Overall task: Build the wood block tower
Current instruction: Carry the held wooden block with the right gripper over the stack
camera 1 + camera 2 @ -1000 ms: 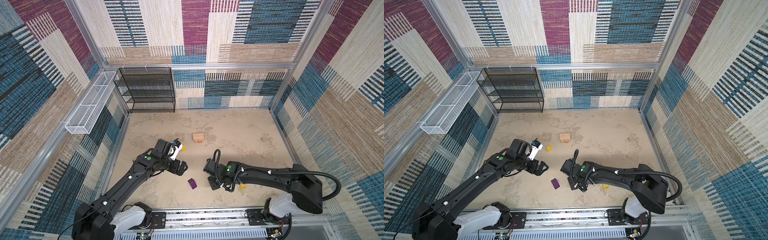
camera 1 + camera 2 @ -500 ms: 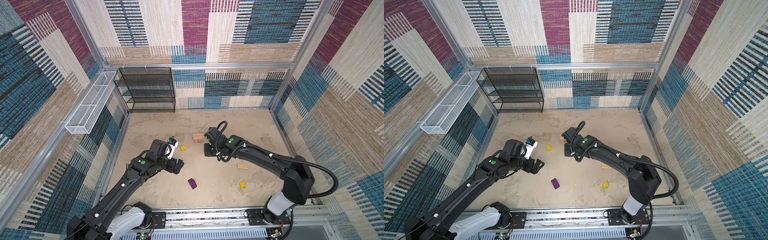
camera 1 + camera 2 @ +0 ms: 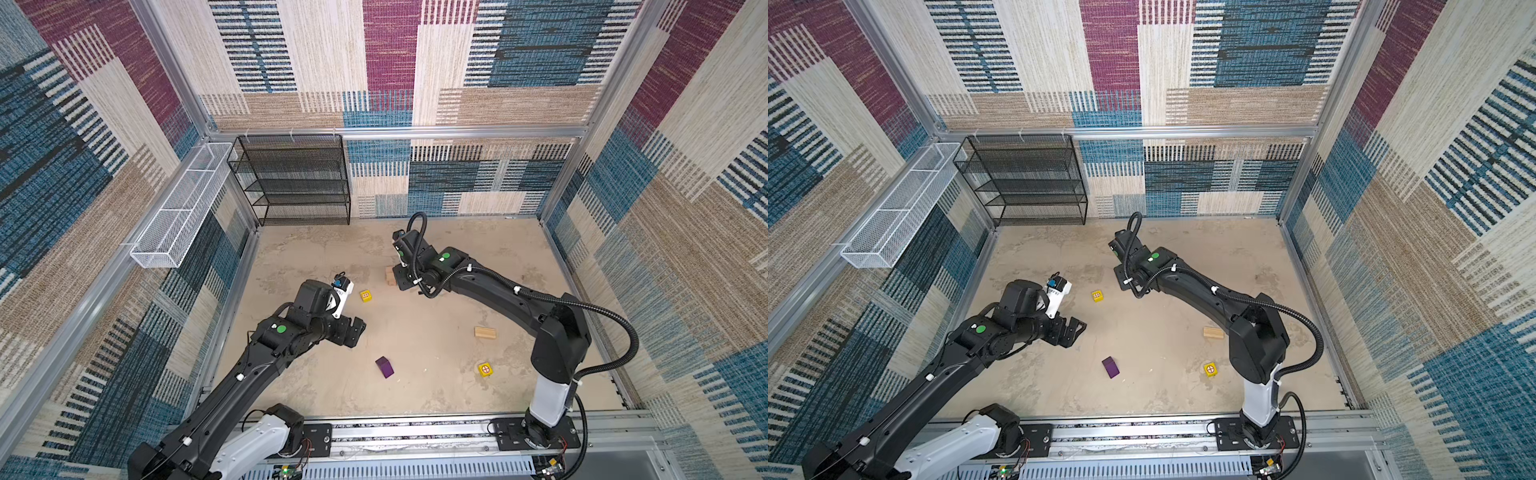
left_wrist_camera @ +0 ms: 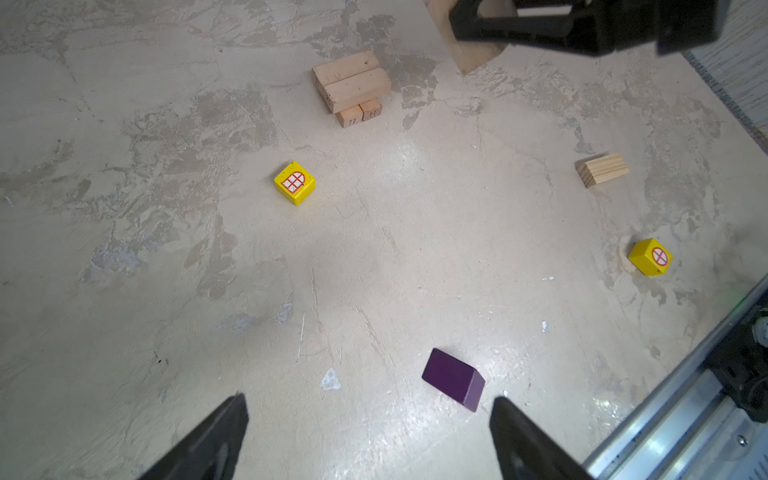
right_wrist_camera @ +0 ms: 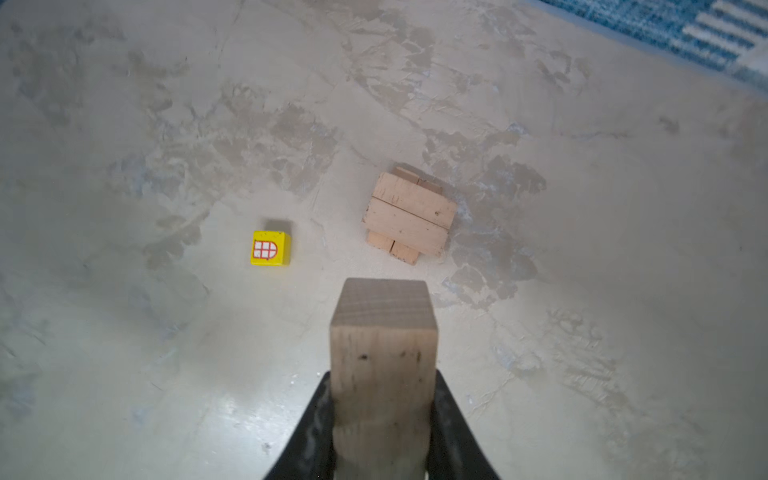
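Gripping a tan brick (image 5: 384, 345) upright between its black fingers (image 5: 316, 419), the right end effector (image 5: 383, 386) hangs over the counter (image 5: 124, 124) in the right wrist view. Beyond it stands the wood block tower (image 5: 409, 216), two bricks laid across two, with a yellow window cube (image 5: 270, 248) near it.

In the left wrist view the left end effector (image 4: 370, 415) is spread wide and empty, with a purple roof block (image 4: 454, 379) just ahead of one tip. A loose brick (image 4: 602, 169) and a yellow cube with a crossed circle (image 4: 651, 257) lie well apart.

In a top view the tower's edge shows beside the right end effector, near the counter's middle.
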Tool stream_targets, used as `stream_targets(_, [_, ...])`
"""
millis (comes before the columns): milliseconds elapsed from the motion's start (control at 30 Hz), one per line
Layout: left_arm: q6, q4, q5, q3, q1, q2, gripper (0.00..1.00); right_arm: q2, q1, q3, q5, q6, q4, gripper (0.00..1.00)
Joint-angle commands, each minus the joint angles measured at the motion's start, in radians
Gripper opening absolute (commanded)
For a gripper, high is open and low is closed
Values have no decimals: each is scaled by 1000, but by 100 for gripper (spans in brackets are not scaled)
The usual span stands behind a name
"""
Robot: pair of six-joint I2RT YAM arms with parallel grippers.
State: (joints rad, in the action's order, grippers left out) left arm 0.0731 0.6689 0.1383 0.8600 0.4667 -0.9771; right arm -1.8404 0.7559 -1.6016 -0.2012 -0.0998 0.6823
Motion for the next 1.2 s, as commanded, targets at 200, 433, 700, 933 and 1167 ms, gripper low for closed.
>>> stream_targets(200, [-13, -10, -15, 4, -5, -11, 96, 5, -55, 98, 152, 819, -231, 0])
stream_targets(433, [-16, -17, -16, 12, -23, -31, 96, -263, -134, -328, 279, 988, 134, 0])
stream_targets(700, [-19, -15, -20, 8, -37, -53, 96, -390, -193, -503, 393, 1176, 195, 0])
stream_targets(933, [-22, -16, -19, 7, -40, -75, 96, -460, -194, -573, 367, 1245, 222, 0])
stream_targets(1167, [-21, -14, -13, 7, -42, -87, 96, -465, -198, -536, 335, 1251, 224, 3])
